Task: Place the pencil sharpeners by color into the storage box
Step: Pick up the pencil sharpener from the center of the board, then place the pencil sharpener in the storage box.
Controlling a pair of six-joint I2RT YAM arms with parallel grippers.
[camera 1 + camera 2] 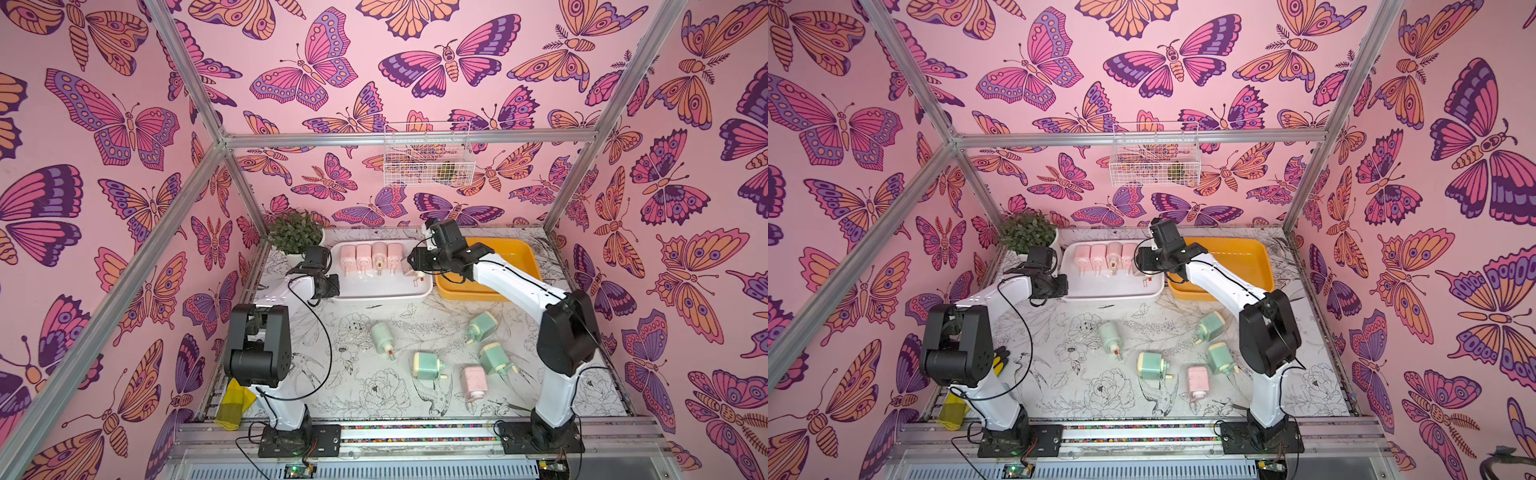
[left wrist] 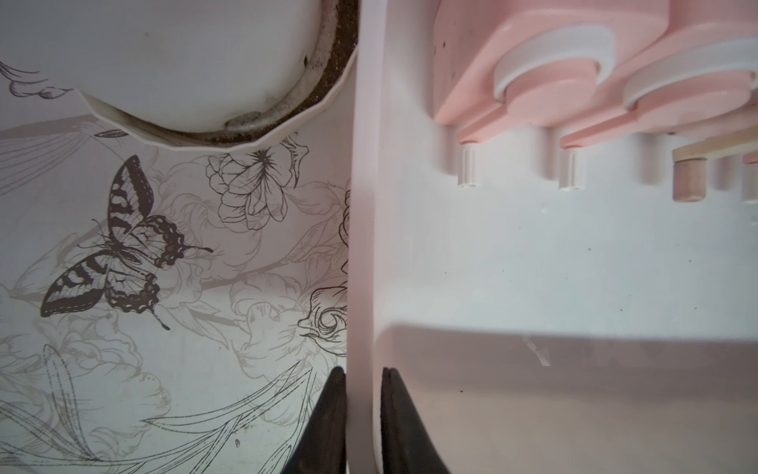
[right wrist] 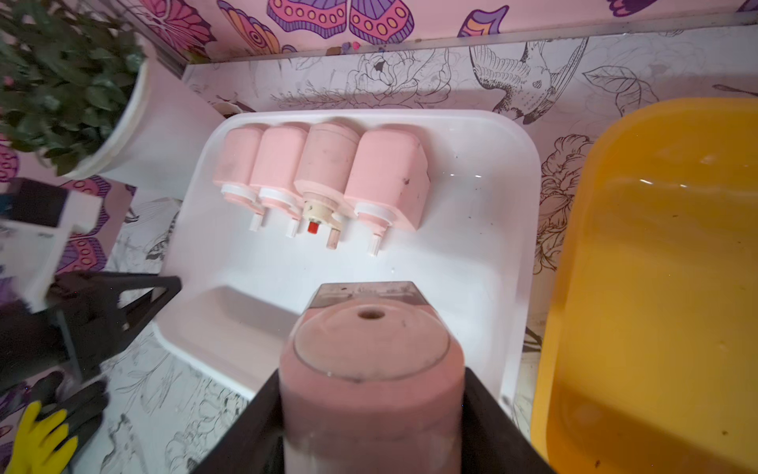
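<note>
Sharpener (image 3: 371,361), pink, is clamped in the right gripper (image 3: 371,414) over the white tray (image 3: 512,246), near four pinks (image 3: 320,172) lined up inside; tray's wall is pinched by the left gripper (image 2: 363,381).

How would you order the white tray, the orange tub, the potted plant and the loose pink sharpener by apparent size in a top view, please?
1. white tray and orange tub: about alike, and the right arm hides part of the tub, so I won't rank them.
2. potted plant
3. loose pink sharpener
</note>
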